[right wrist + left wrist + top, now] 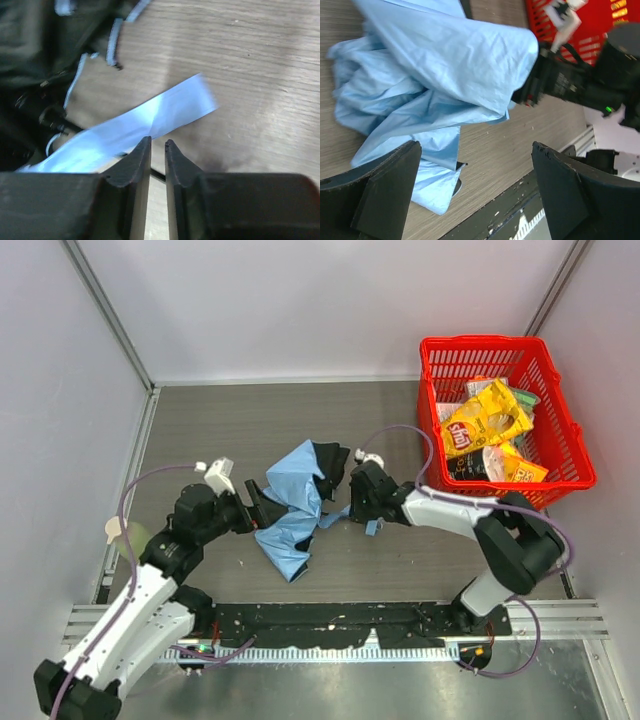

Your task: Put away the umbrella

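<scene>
Top external view: light, limp, slippery umbrella [293,512], best pinched where folds bunch; left pincer [475,170] gapes empty, right pincer [158,147] nearly closed, hold unclear.

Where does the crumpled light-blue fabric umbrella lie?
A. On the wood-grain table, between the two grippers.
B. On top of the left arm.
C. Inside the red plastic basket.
A: the umbrella lies on the table between the left gripper and the right gripper, outside the red basket.
</scene>
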Controlling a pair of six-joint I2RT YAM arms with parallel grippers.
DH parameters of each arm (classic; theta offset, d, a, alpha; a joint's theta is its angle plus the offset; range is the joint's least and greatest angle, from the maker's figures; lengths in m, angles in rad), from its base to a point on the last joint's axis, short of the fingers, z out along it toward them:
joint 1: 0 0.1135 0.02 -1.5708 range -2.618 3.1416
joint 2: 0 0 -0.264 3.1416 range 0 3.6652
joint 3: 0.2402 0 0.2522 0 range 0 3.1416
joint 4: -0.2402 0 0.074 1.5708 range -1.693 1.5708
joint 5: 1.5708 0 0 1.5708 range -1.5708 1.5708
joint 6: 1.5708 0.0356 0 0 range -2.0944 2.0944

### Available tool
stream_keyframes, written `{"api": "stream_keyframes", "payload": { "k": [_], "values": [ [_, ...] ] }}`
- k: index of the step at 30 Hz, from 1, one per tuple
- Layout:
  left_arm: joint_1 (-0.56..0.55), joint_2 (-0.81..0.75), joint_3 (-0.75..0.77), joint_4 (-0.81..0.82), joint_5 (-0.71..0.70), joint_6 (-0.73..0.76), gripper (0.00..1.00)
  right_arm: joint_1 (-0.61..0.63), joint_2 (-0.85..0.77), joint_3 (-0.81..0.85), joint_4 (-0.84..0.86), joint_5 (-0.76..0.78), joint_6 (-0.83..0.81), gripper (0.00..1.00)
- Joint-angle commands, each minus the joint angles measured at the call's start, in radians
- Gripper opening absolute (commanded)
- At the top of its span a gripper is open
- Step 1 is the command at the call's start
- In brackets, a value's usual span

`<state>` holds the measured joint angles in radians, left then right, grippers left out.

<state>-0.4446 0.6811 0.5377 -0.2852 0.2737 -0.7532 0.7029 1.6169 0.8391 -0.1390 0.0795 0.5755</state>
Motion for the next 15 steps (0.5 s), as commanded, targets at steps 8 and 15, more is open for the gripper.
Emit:
{"api": "stream_keyframes", "payload": {
  "k": [8,15],
  "values": [
    [0.035,-0.114,0.149,-0.419,-0.479,-0.129,1.0,0.53,-0.333,0.083,-0.145,0.316,-0.52,0.77],
    [0.046,-0.074,0.212,-0.494,-0.493,-0.126,1.0,0.831,-0.083,0.139,-0.031,0.348,-0.735,0.78]
  ]
}}
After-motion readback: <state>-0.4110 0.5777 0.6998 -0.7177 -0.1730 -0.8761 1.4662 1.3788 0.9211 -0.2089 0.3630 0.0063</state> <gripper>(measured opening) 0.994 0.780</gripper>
